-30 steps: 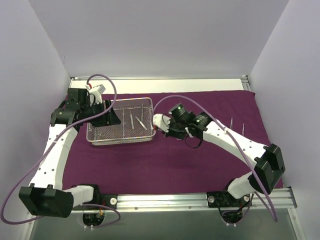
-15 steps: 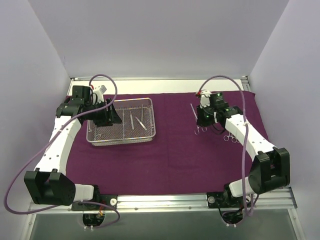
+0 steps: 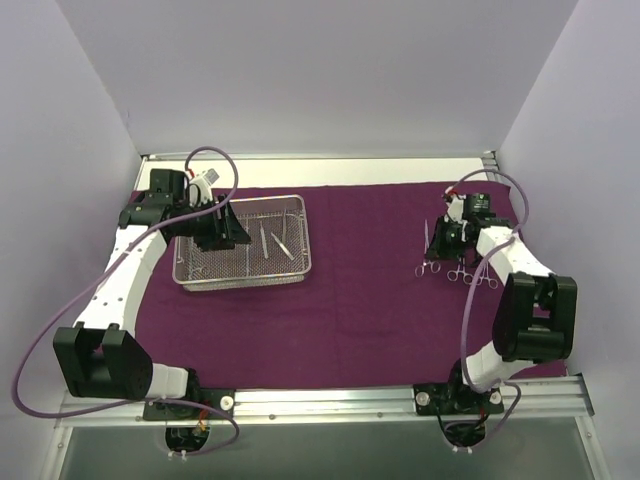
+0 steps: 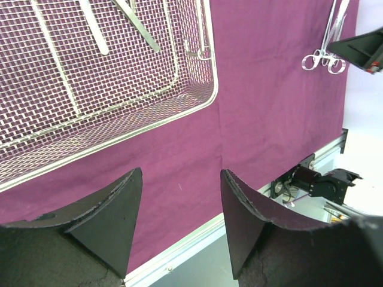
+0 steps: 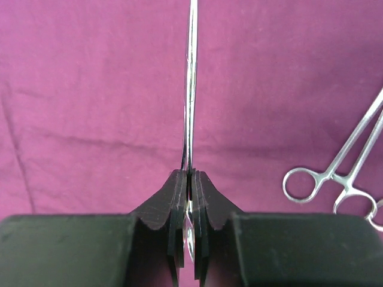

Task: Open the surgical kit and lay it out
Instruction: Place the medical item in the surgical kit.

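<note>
**A:** How should this set-down go?

**B:** As I judge it, lower the forceps flat onto the purple cloth. Keep them parallel to the other forceps lying to the right of the right fingers, and clear of them. Then let go without dragging.

**A:** And the grip?

**B:** The right fingers are pressed together on the shaft, which runs straight out beyond their tips. I cannot tell whether it touches the cloth yet.

**A:** And the left fingers?

**B:** They are spread wide, holding and touching nothing. The mesh tray sits just ahead of them and to their left, with tweezers lying inside.
</note>
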Controlling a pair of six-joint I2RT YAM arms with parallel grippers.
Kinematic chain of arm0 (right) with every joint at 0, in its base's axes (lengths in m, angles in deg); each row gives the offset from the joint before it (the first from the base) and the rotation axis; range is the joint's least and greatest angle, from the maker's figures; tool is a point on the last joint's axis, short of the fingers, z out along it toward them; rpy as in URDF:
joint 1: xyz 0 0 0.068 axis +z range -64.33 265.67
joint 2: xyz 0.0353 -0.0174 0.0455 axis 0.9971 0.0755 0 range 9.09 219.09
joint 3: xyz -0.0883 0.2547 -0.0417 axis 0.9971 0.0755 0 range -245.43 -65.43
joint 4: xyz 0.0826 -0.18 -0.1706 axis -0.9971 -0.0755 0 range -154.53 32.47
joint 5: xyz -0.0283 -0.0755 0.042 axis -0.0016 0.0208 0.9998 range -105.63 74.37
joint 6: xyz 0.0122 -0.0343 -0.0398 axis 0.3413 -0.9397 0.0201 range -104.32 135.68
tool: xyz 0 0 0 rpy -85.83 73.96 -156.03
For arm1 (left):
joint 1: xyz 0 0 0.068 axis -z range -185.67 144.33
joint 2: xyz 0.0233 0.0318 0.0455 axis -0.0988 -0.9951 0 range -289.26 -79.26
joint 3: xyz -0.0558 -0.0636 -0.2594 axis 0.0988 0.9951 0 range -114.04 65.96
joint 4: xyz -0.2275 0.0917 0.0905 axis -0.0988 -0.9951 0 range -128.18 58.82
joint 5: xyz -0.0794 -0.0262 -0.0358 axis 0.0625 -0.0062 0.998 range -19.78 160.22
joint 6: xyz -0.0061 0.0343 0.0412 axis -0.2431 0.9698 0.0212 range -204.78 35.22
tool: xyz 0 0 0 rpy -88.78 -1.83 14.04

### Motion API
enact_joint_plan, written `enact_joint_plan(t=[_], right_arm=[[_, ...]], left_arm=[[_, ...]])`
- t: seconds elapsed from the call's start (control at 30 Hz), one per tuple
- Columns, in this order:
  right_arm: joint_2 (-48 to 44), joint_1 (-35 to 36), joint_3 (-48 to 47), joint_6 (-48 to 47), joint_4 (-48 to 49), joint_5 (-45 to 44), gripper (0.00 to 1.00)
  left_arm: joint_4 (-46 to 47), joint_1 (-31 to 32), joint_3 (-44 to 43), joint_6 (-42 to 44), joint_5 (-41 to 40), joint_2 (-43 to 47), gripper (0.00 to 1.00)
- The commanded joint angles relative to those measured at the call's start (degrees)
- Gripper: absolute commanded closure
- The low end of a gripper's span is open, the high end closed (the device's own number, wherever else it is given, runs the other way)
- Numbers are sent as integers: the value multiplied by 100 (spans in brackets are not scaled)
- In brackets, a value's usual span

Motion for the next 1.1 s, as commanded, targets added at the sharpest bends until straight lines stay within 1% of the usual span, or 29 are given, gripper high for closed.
enact_joint_plan(t=[0.0,0.13,0.27,0.37,0.5,0.7,0.97,1.03,1.07], right_arm=[[279,25,-215,-574,-3,512,100],[893,-1,-496,-672,-29,749,100],[1194,-194,-716,-672,-3,793,100],[1238,-361,-742,-716,-90,803,100],[1221,-537,-524,-777,-47,829,100],[1387,-590,-479,-778,-20,803,100],[1449,-590,-549,-734,-274,530,100],[1388,-590,-540,-725,-301,478,97],[1379,-590,-532,-699,-301,408,89]], left_arm=[[322,-40,36,0,336,-69,37],[331,-101,28,35,450,-166,37],[278,-198,-60,114,512,-298,37],[278,-225,-95,132,556,-394,37],[348,-251,-113,97,635,-544,37],[375,-260,-192,96,714,-693,38],[366,-304,-192,96,688,-781,37],[340,-313,-218,114,662,-790,37],[339,-330,-227,114,653,-799,38]])
